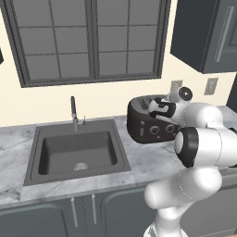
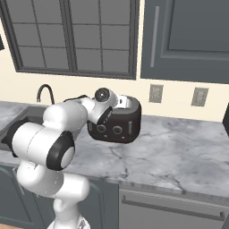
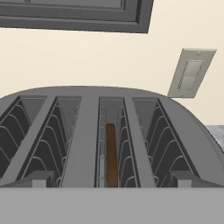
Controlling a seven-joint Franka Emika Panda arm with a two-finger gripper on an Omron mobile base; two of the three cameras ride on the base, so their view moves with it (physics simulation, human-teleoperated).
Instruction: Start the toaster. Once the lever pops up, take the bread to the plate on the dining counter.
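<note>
The dark toaster (image 1: 147,126) (image 2: 121,126) stands on the marble worktop against the wall, its two round knobs facing the room. A small pale lever tab (image 1: 141,131) (image 2: 130,127) sits beside the knobs. From above, the toaster (image 3: 87,131) shows several slots, and the brown bread (image 3: 111,153) stands on edge deep in one slot right of the middle. My gripper (image 3: 113,181) (image 1: 157,109) (image 2: 120,102) hovers just over the toaster top, open wide, holding nothing, one fingertip on each side of the bread's slot. The plate and the dining counter are out of view.
A dark sink (image 1: 32,159) with a faucet (image 1: 73,112) lies left of the toaster. Bare marble worktop (image 2: 179,152) stretches to the toaster's right. Wall outlets (image 2: 155,93) and a dark upper cabinet (image 2: 188,36) are behind and above. A window (image 1: 88,39) fills the wall over the sink.
</note>
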